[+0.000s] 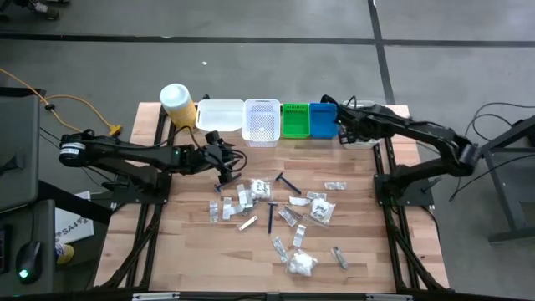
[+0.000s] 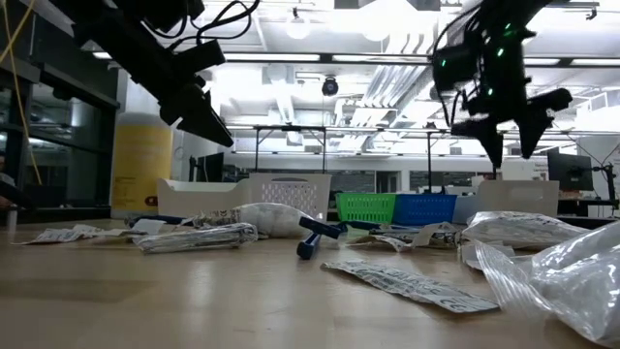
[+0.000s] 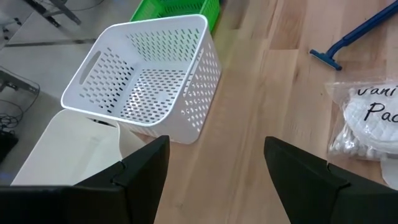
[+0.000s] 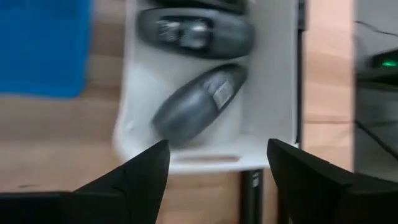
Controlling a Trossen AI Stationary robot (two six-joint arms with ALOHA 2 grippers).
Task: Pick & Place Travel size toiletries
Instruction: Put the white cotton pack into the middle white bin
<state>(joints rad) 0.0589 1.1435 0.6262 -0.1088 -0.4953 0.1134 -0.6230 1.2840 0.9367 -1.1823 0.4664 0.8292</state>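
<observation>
The travel size toiletries point(image 1: 276, 209) lie scattered on the middle of the wooden table: clear and white sachets, small packs and thin dark-blue razors point(image 1: 288, 182). My left gripper point(image 1: 224, 167) hangs open above the table's left half, between the scatter and the white perforated basket point(image 3: 146, 74). In its wrist view point(image 3: 214, 149) nothing sits between the fingers; a blue razor point(image 3: 354, 37) and a printed sachet point(image 3: 370, 121) lie beyond. My right gripper point(image 1: 343, 132) is open over the far right, above a white tray point(image 4: 205, 149) holding dark objects point(image 4: 196, 106).
Along the far edge stand a yellow canister with white lid point(image 1: 178, 102), a white tray point(image 1: 219, 114), the white perforated basket point(image 1: 262, 121), a green basket point(image 1: 295, 119) and a blue basket point(image 1: 323, 119). Bare wood shows at the near left point(image 1: 192, 259).
</observation>
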